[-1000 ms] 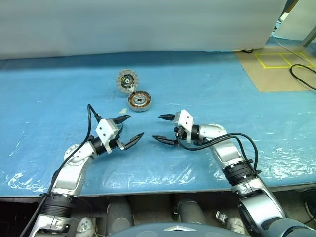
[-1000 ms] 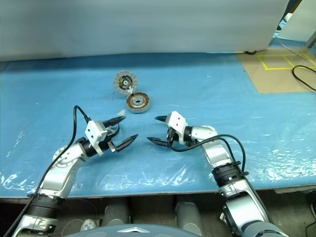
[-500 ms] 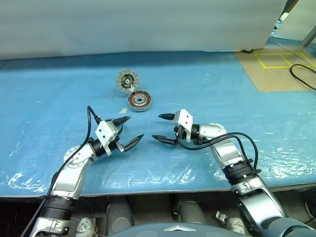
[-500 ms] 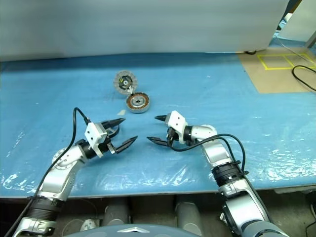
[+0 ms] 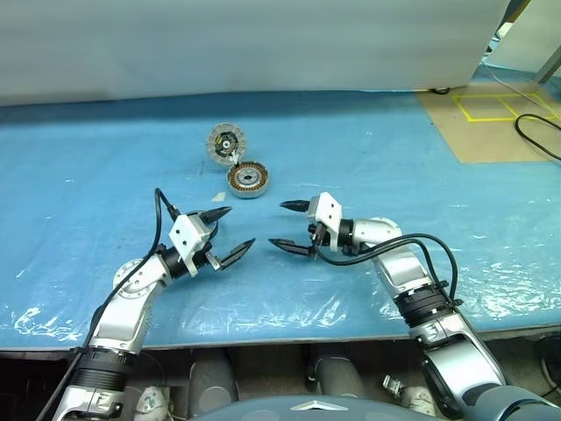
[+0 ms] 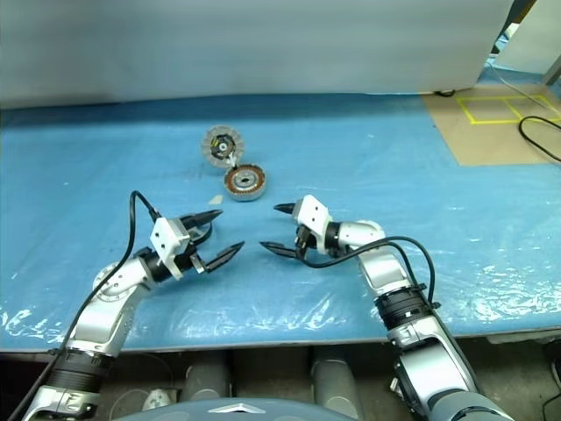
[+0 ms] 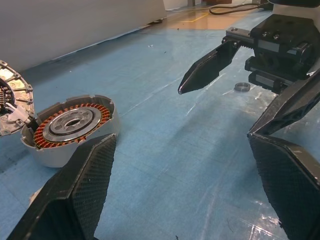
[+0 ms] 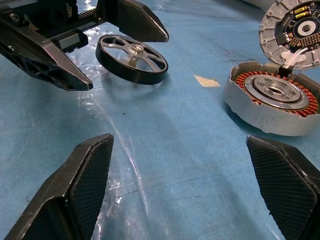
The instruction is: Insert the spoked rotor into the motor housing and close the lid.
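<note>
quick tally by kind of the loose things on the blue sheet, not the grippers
rotor: 1
housing with hinged lid: 1
small metal ring: 1
pale scrap: 1
total: 4

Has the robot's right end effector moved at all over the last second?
No. The right end effector sits at the same spot relative to the motor housing as before, open and empty.
</note>
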Controlling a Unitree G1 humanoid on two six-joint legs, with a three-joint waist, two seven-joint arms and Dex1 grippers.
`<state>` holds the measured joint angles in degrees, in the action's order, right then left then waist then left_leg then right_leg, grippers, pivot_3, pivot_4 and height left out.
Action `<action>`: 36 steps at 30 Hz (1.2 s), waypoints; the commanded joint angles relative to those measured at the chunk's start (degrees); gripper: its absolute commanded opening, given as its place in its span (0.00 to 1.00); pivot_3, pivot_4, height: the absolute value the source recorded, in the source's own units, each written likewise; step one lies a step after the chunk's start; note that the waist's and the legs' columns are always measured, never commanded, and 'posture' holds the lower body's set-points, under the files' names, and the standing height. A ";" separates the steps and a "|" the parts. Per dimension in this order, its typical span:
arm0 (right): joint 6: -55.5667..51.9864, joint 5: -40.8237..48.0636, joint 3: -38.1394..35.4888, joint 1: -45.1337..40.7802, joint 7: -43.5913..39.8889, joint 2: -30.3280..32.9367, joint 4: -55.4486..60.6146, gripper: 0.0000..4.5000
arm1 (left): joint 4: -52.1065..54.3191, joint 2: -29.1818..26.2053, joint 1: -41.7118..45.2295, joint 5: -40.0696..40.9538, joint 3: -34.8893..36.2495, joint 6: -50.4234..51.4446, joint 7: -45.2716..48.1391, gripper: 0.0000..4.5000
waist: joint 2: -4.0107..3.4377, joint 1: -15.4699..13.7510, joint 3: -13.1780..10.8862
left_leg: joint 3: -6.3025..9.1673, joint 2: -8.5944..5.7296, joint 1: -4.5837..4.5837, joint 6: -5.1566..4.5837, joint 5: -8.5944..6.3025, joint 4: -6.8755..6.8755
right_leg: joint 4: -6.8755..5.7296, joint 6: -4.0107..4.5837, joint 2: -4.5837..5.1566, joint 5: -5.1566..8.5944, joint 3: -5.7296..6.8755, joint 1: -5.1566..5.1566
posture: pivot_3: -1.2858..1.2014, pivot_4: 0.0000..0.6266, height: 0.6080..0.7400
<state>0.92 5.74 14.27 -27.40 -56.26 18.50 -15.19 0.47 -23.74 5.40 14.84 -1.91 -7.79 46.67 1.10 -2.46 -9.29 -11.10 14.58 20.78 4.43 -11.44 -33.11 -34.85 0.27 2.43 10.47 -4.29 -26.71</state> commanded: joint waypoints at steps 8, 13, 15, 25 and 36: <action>5.12 -5.80 4.28 -13.43 -4.65 0.66 -9.41 1.00 | 1.53 -0.02 -0.28 0.10 0.27 -1.26 -0.17 0.99 | 0.00 0.30 0.00 | -0.01 0.00 0.00 -0.02 -0.01 -0.06 | -0.05 0.02 0.00 -0.01 -0.01 -0.02 | 0.52 0.24 1.00; 7.38 -9.29 6.04 -29.36 -8.73 -0.46 -23.83 1.00 | 1.68 0.18 -0.58 -0.03 0.14 -1.46 -0.40 0.99 | -0.01 0.26 0.00 | 0.00 0.04 0.01 -0.02 -0.01 -0.11 | -0.16 0.05 0.01 -0.02 0.01 -0.07 | 0.52 0.24 1.00; 8.40 -10.98 7.39 -34.80 -11.60 -1.11 -29.44 1.00 | 1.78 0.17 -0.86 -0.09 0.13 -1.53 -0.46 0.99 | -0.01 0.18 0.00 | -0.01 0.07 0.06 -0.03 -0.01 -0.11 | -0.16 0.10 0.01 0.01 0.06 -0.10 | 0.52 0.24 1.00; 14.26 -21.03 12.54 -51.73 -14.59 -8.32 -52.03 1.00 | 2.86 -0.06 -1.78 -0.26 0.01 -1.05 -0.84 0.99 | -0.04 0.20 -0.02 | 0.07 0.34 0.30 -0.08 -0.03 -0.21 | -0.76 0.57 0.01 0.30 0.50 -0.42 | 0.52 0.24 1.00; 16.15 -29.94 14.24 -54.93 -3.00 -11.95 -59.92 1.00 | 3.86 -0.36 -3.59 -0.61 0.00 -0.92 -1.56 0.99 | -0.09 -0.01 -0.05 | 0.07 0.44 0.39 -0.07 -0.03 -0.24 | -0.83 0.75 0.18 0.41 1.00 -0.40 | 0.52 0.24 1.00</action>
<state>16.07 -23.34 28.41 -80.30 -60.88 6.80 -75.58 2.03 -23.65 1.99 14.17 -2.28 -8.26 45.39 1.02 -2.48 -9.34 -11.03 15.02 21.16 4.36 -11.47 -33.34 -35.69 1.02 2.62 10.88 -3.27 -27.11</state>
